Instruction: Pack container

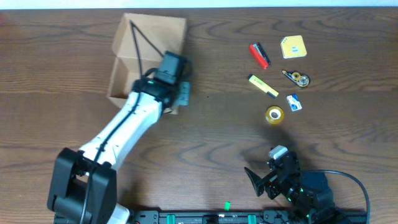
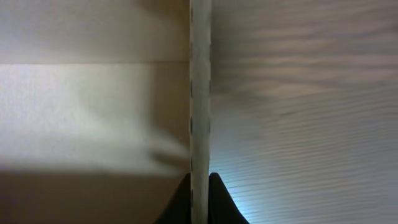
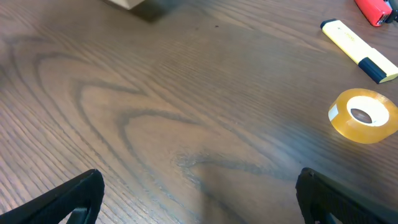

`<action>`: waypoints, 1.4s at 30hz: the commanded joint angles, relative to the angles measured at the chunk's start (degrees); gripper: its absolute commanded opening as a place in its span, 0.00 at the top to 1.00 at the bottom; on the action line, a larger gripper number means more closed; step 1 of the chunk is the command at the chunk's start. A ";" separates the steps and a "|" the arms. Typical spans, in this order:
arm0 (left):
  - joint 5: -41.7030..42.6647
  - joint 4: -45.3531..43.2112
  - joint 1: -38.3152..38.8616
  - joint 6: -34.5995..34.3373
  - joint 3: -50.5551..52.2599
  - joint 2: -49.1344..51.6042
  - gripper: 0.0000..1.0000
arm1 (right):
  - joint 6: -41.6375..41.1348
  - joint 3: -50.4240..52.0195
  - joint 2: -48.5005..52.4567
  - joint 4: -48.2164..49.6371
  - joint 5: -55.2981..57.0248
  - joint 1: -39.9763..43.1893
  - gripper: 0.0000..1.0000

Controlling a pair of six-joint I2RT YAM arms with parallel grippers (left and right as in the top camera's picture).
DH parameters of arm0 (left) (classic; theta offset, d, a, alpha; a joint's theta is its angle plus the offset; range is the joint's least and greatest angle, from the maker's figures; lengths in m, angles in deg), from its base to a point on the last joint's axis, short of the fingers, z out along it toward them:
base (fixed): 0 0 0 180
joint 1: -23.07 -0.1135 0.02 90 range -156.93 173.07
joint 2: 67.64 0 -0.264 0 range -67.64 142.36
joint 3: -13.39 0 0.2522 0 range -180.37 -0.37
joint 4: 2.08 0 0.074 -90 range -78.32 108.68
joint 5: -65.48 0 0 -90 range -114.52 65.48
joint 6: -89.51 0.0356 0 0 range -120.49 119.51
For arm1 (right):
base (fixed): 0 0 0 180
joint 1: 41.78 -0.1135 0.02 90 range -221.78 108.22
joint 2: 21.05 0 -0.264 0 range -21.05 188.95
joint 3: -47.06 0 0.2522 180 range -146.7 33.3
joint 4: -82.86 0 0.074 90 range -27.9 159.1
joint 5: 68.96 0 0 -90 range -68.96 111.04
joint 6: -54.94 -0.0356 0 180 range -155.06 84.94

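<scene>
Up at the far left of the tabletop [image 1: 205, 143] sits the box [image 1: 127, 74], flap up, mouth open. My left gripper [image 2: 200, 190] is pinched together on its wall, with the cardboard edge running straight through the pinch. I read this as the moving step: box held, and nothing packed that I can see. My right gripper [image 3: 199, 202] hangs low near me, spread wide apart and holding nothing. Next it should go for the tape roll [image 3: 362, 115], the nearest piece, with the highlighter [image 3: 357, 42] just beyond. Bare wood lies between them and the box, so there's plenty of room to carry across. The left arm [image 1: 134, 121] covers the box's near corner — better to drop in from the far side.
</scene>
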 commanded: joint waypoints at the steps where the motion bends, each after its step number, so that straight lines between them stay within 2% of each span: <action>1: -1.07 -0.98 4.50 -10.75 -3.04 -0.02 0.94 | 0.63 0.57 -0.31 -0.28 0.13 -0.52 0.01; 5: -3.48 -4.39 10.40 -21.22 -3.13 0.42 0.94 | 0.63 0.57 -0.31 -0.28 0.13 -0.52 0.01; 7: -5.92 -5.84 12.20 -22.77 -3.13 0.79 0.94 | 0.66 0.57 -0.31 -0.28 0.15 -0.52 0.01; 12: -6.34 -10.82 15.12 -23.65 -3.30 2.51 0.94 | 0.63 0.57 -0.31 -0.28 0.13 -0.52 0.01; 18: -5.55 -10.78 16.79 -24.04 -4.85 6.34 0.94 | 0.63 0.57 -0.31 -0.28 0.13 -0.52 0.01; 24: -3.78 -10.64 16.81 -20.70 -8.15 9.81 0.94 | 0.66 0.57 -0.31 -0.28 0.15 -0.52 0.01; 25: -3.78 -10.49 16.79 -20.70 -8.57 10.21 0.92 | 0.63 0.57 -0.31 -0.28 0.15 -0.52 0.01; 26: -3.80 -10.49 16.81 -20.70 -8.81 10.43 0.82 | 0.63 0.57 -0.31 -0.28 0.15 -0.52 0.01; 27: -3.80 -10.56 16.79 -20.72 -8.83 10.54 0.71 | 0.66 0.57 -0.31 -0.28 0.13 -0.52 0.01; 28: -4.00 -10.58 16.79 -20.70 -8.87 10.54 0.55 | 0.66 0.57 -0.31 -0.28 0.15 -0.52 0.01; 29: -4.17 -10.58 16.79 -20.70 -8.87 10.54 0.45 | 0.63 0.57 -0.31 -0.28 0.15 -0.52 0.01; 31: -4.28 -10.58 16.74 -20.65 -8.87 10.54 0.41 | 0.63 0.57 -0.31 -0.28 0.15 -0.52 0.01; 37: -4.46 -10.45 16.70 -19.04 -9.75 10.51 0.41 | 0.66 0.57 -0.31 -0.28 0.15 -0.52 0.01; 42: -8.74 -3.26 16.70 -13.22 -16.72 9.75 0.44 | 0.63 0.57 -0.31 -0.28 0.15 -0.52 0.01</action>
